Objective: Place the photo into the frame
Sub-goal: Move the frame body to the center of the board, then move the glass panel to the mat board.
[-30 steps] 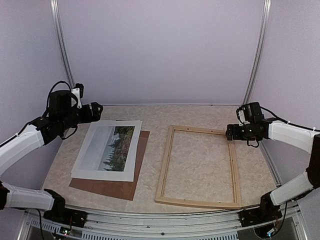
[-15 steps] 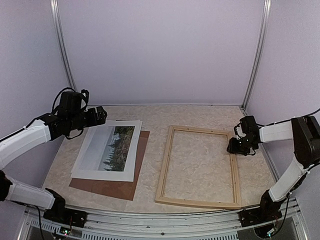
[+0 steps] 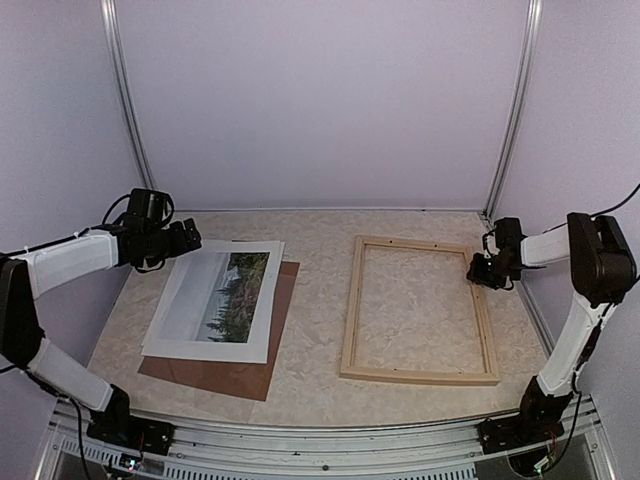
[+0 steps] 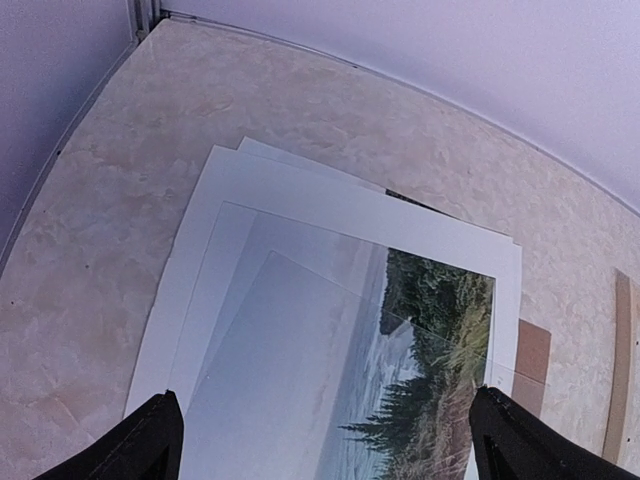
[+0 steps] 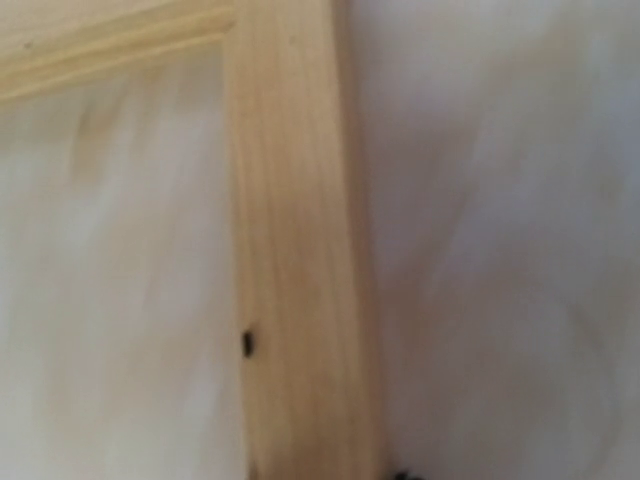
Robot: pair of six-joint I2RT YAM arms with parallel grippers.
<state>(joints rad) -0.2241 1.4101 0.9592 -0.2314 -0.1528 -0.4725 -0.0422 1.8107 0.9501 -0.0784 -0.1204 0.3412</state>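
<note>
The photo (image 3: 215, 295), dark trees under a pale sky with a wide white border, lies flat on the left of the table. My left gripper (image 3: 190, 238) hangs over its far end. The left wrist view has the photo (image 4: 340, 330) below my left gripper (image 4: 325, 445), whose jaws stand wide open and empty. The pale wooden frame (image 3: 350, 310) lies flat on the right. My right gripper (image 3: 480, 270) sits low on its right rail near the far corner, closed on the rail. The right wrist view is filled by that blurred frame rail (image 5: 295, 250); the fingers are almost hidden.
A brown backing board (image 3: 255, 370) lies under the photo, sticking out at its near and right sides. Purple walls enclose the table on three sides, with metal posts (image 3: 510, 110) in the back corners. The arm bases stand at the near edge.
My right gripper dropped onto the frame's right rail and closed. The frame slid right and turned squarer to the table. My left gripper lowered toward the photo's far end.
</note>
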